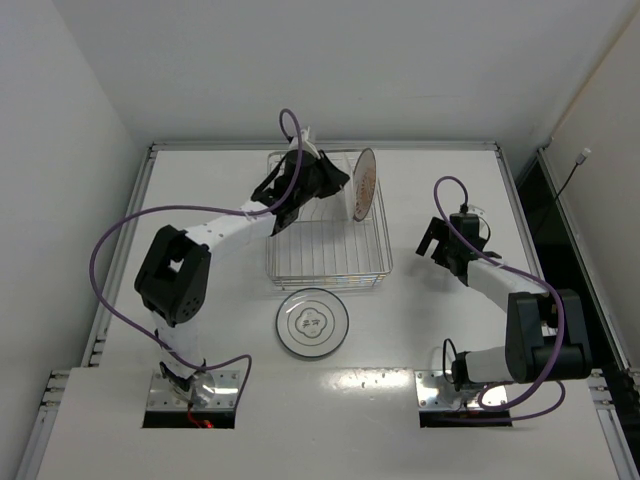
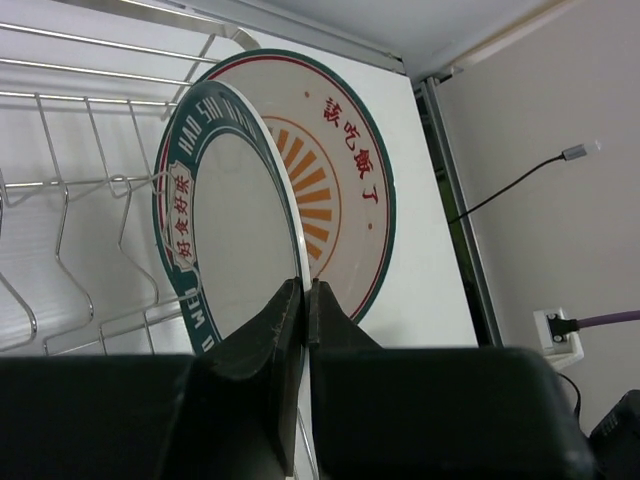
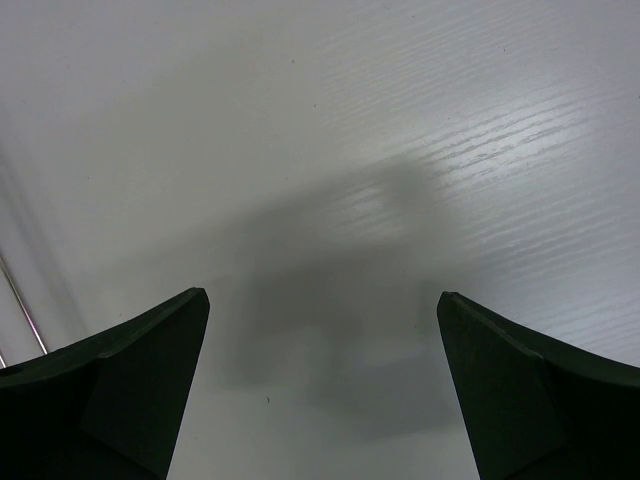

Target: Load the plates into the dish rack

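The left claw [image 2: 303, 300] is clamped tight on the edge of the teal-rimmed plate [image 2: 235, 230], holding it upright over the dish rack [image 1: 320, 250] in the upper middle of the top view. It sits just beside the orange plate [image 2: 340, 170], which already stands on edge in the rack. The step in hand looks like seating the teal one. To do that well, the robot should keep the plate vertical and parallel to the orange one, then feed its bottom edge down between two prongs. It shouldn't let go until the wires take the weight, or the plate could tip into its neighbour. The claw's own body hides whether the bottom edge is in a slot yet, so that can't be told. The rack holds the orange plate for sure, and the rest of its slots look free. The third plate, the grey-ringed one [image 1: 312, 322], lies flat on the counter [image 1: 440, 330] just in front of the rack, lower centre. The right claw [image 3: 320, 330] hangs with its fingers wide apart over bare counter on the right, holding nothing.
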Motion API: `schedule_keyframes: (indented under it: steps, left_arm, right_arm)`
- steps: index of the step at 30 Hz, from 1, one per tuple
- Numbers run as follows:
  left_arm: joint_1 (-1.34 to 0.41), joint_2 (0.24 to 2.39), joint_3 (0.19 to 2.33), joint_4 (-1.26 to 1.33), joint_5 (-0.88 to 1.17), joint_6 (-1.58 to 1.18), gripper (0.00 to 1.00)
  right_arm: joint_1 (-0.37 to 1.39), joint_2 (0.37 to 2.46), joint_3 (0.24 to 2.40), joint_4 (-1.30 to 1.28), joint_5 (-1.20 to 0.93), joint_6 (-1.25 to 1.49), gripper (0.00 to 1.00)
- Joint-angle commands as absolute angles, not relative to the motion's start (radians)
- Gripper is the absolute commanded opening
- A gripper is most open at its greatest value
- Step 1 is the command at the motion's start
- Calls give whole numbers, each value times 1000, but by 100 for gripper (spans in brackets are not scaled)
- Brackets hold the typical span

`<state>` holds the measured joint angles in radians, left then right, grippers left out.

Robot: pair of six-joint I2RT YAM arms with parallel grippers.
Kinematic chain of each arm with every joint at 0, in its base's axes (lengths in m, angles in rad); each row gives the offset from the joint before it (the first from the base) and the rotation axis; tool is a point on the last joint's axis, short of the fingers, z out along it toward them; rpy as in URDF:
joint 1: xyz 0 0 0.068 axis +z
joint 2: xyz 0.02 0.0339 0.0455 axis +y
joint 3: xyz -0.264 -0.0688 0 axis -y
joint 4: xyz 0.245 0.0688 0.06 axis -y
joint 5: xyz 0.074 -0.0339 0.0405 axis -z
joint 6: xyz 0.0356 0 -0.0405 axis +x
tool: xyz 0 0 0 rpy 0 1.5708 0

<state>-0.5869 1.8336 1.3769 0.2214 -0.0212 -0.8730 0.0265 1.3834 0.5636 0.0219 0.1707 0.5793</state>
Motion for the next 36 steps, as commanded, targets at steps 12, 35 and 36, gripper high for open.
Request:
schedule_keyframes:
  steps: [12, 35, 36]
  left_arm:
    - [-633, 1652, 1563, 1, -96, -638, 80]
    - [-565, 753, 634, -123, -730, -422, 100]
    - [-555, 753, 646, -123, -742, -422, 100]
  right_arm:
    - [20, 1382, 603, 55, 150, 574, 96]
    - [96, 730, 78, -115, -436, 1190, 100]
    - [133, 730, 78, -115, -405, 1221, 100]
